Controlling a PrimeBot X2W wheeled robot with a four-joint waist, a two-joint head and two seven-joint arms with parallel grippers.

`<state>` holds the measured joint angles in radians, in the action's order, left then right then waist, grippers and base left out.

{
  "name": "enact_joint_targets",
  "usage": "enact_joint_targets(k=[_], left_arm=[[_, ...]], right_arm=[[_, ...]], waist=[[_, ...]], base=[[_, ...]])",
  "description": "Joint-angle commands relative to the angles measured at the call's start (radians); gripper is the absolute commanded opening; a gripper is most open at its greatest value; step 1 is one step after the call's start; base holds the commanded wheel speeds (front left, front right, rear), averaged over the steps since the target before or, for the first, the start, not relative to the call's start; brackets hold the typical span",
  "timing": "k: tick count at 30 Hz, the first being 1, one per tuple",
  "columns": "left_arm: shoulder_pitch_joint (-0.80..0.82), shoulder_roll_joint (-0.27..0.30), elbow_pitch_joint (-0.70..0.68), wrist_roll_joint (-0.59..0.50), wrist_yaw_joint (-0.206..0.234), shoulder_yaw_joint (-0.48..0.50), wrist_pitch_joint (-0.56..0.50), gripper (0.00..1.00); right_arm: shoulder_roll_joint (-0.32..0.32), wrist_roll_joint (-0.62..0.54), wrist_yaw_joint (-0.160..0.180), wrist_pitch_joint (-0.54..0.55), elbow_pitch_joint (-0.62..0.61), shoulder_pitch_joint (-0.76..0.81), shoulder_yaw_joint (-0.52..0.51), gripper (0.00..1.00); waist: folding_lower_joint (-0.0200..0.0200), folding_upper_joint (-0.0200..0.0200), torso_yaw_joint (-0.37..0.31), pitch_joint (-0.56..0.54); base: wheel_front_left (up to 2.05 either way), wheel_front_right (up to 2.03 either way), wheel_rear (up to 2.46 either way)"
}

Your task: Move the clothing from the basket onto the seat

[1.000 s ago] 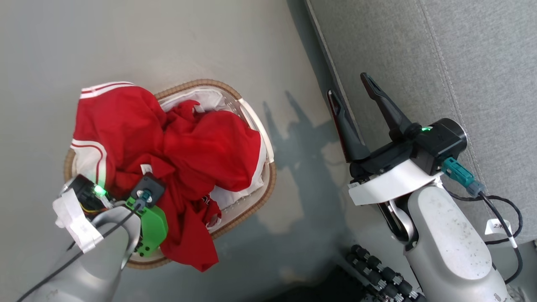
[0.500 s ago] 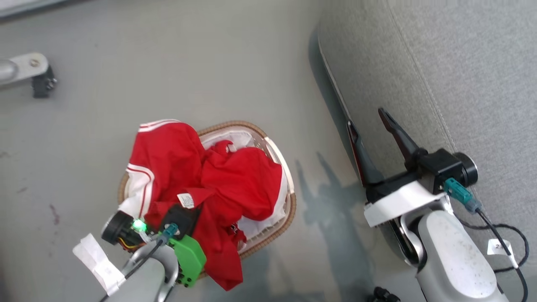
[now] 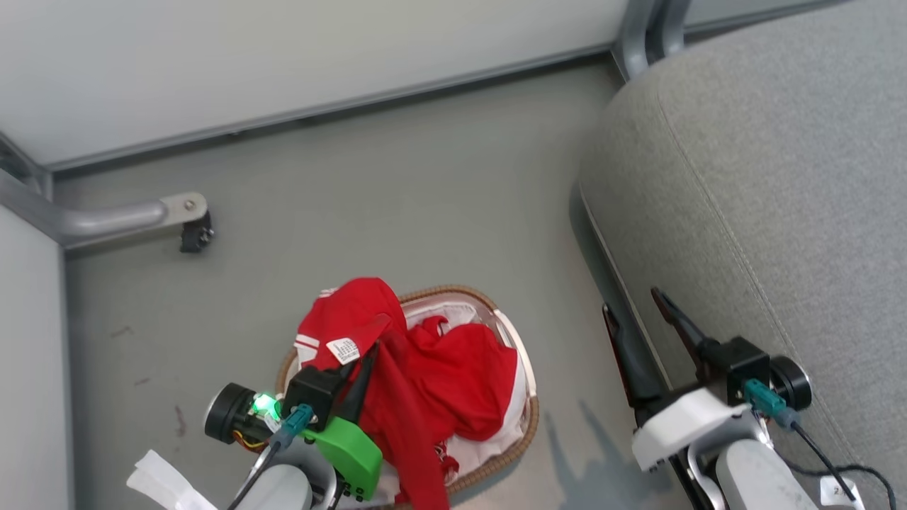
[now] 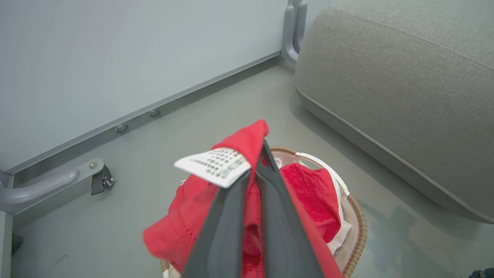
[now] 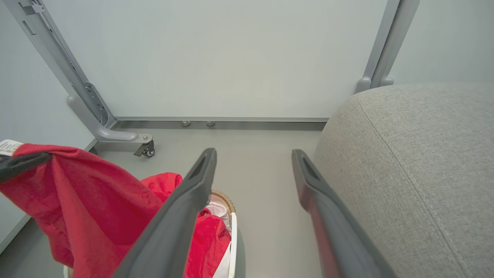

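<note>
While left gripper point(image 4: 255, 162) pinched fold of clothing point(image 3: 453, 375) by white label point(image 3: 344, 349), that part hung up over basket point(image 3: 521, 425); rest lay heaped inside. Right gripper point(image 3: 632, 299) spread wide, held nothing, sat by seat point(image 3: 779, 177) edge. Step looked like lifting 1 piece out. Next move likely needed: go higher till cloth clears rim, let right gripper take hold, then open left.

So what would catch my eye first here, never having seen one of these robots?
The bright red clothing, surely: a fold with a white label is pinched in the left claw, the rest heaped in the small basket below. Next, the big grey seat on the right, with the right claw open and empty beside its edge.
</note>
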<state>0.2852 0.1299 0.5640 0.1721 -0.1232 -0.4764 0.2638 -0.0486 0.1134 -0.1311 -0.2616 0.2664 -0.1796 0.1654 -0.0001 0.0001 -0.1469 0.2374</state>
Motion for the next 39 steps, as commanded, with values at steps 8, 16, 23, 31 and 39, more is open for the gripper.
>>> enact_joint_targets(k=[8,16,23,31,39], left_arm=[[-0.055,-0.053,-0.134,-0.005,-0.007,0.055,0.001,0.0],[-0.002,-0.071,-0.309,0.016,-0.008,0.062,0.001,0.0],[0.033,-0.076,-0.399,0.037,-0.008,0.057,0.001,0.0],[0.029,-0.077,-0.423,0.052,-0.008,0.043,0.001,0.0],[0.028,-0.078,-0.417,0.063,-0.009,0.025,0.001,0.0]], right_arm=[[-0.005,-0.011,0.001,-0.005,0.019,0.118,-0.034,1.0],[-0.005,-0.012,0.001,-0.005,0.031,0.158,-0.034,1.0],[-0.004,-0.013,0.001,-0.005,0.043,0.165,0.008,1.0],[-0.071,-0.018,0.001,-0.005,0.004,0.081,0.203,1.0],[-0.152,0.014,0.001,-0.005,-0.007,-0.101,0.382,1.0]], waist=[[0.0001,-0.0001,0.099,-0.208],[0.0001,-0.0001,0.121,-0.245],[0.0001,-0.0001,0.124,-0.255],[0.0001,-0.0001,0.124,-0.249],[0.0001,-0.0001,0.132,-0.243]], base=[[0.0,0.0,0.0],[0.0,0.0,0.0],[0.0,0.0,0.0],[0.0,0.0,0.0],[0.0,0.0,0.0]])
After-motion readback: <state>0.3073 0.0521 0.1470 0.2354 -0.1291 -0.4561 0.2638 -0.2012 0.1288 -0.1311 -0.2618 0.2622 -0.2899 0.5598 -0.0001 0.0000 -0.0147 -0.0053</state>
